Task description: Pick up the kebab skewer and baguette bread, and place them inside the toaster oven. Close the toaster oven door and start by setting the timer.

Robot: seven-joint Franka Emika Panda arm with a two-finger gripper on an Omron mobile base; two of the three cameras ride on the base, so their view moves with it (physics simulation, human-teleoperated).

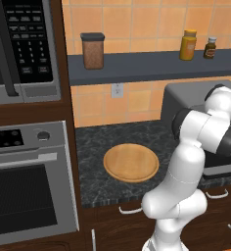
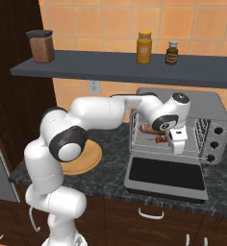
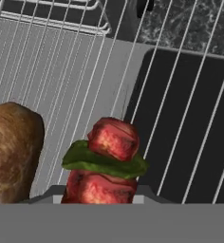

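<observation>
The toaster oven (image 2: 182,103) stands on the counter at the right with its door (image 2: 166,175) folded down flat. My arm reaches into its mouth. On the wire rack (image 3: 190,109) lies the baguette bread (image 2: 145,129), which also shows at the left edge of the hand view as a brown loaf (image 3: 14,152). Just right of the bread is the kebab skewer (image 2: 159,139), with red meat chunks and a green piece (image 3: 107,156). My gripper (image 3: 102,195) is shut on the skewer's near end, right over the rack. The toaster oven (image 1: 186,93) is partly hidden behind my arm in the left base view.
A round wooden board (image 1: 131,162) lies bare on the dark stone counter, left of the toaster oven. The oven's knobs (image 2: 214,143) run down its right front. A microwave (image 1: 24,44) and a built-in oven (image 1: 24,196) stand far left. Jars (image 2: 144,48) sit on the shelf above.
</observation>
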